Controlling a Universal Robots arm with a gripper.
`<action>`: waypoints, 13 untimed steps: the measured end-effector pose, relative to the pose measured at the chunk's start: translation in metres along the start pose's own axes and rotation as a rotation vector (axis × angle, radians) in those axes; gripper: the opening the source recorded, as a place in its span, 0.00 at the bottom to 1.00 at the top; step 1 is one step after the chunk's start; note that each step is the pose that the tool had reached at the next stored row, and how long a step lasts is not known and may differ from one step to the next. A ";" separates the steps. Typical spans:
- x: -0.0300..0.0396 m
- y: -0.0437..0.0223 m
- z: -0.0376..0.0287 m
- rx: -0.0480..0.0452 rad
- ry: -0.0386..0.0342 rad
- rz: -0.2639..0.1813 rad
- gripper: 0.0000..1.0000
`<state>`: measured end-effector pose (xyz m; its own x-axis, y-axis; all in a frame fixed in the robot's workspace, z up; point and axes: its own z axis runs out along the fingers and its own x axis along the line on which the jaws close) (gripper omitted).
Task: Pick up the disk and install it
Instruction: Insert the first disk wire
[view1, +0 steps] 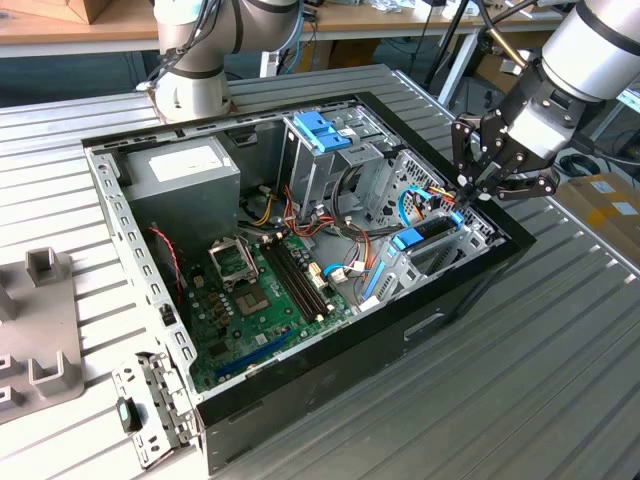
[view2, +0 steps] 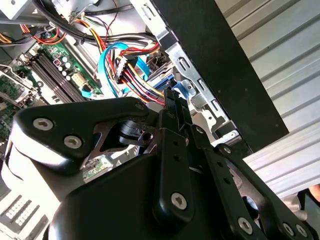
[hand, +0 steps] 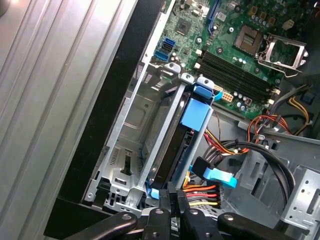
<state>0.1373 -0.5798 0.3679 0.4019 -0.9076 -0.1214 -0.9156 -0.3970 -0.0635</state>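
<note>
The disk stands on edge in the silver drive bay at the case's corner on the exterior view's right, its blue frame along the top. In the first wrist view the disk shows a dark face and a blue tab, seated between the bay's rails. My gripper hangs just above the disk's cable end with its fingers drawn together. The gripper has its tips right at the disk's end, by the red, yellow and black wires. I cannot tell if they touch.
The open black case holds a green motherboard, a grey box with a white label and a blue latch on a metal cage. Cables crowd the bay. A second arm's base stands behind. A grey fixture lies at the exterior view's left.
</note>
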 end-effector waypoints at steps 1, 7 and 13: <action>0.0000 0.0000 0.0000 0.0003 0.0002 0.003 0.17; 0.0000 0.0000 0.0000 0.0017 0.0009 0.014 0.17; 0.0001 0.0000 0.0003 0.0156 0.0082 0.127 0.17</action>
<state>0.1373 -0.5798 0.3676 0.2823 -0.9516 -0.1213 -0.9590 -0.2763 -0.0635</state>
